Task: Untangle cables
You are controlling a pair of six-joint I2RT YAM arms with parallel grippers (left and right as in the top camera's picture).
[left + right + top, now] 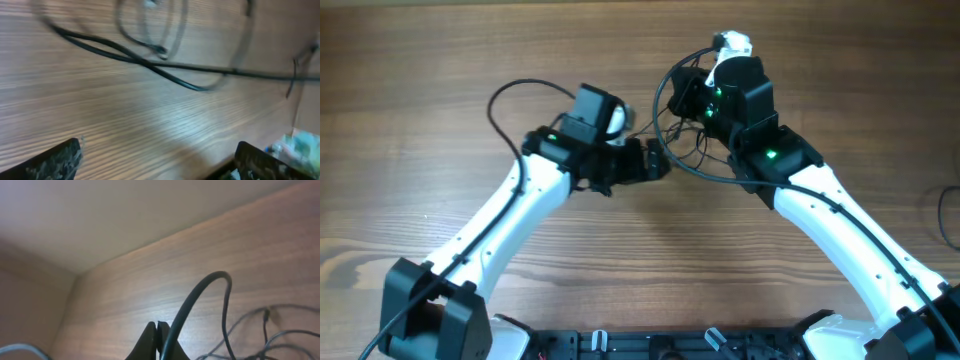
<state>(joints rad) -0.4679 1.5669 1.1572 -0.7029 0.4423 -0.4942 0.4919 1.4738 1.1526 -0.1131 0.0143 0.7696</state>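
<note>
Arms, two, white-shelled with black joints, reach from the near edge over a wood-grain table (420, 60); left arm (510, 215) angles up and right, right arm (840, 215) up and left, so both tips meet near the middle; left gripper (159, 147) has its two dark, speckled fingers spread wide with only bare wood between them, holding nothing; just beyond are the cables (145, 63), thin, black, round and flexible, hanging in the air between the two grippers; from the left wrist, one straight strand runs left to right across the view, a darker pair crosses it on a diagonal, and blurred loops curl beyond; their exact number cannot be told; one small plug end (161, 49) lies inside a loop; farther on, right gripper (157, 329) has its two fingers pressed together, apparently pinching a cord that arches up and over to the right, then drops towards more thin strands; farthest, a pale plain wall (125, 215) meets the table edge.
</note>
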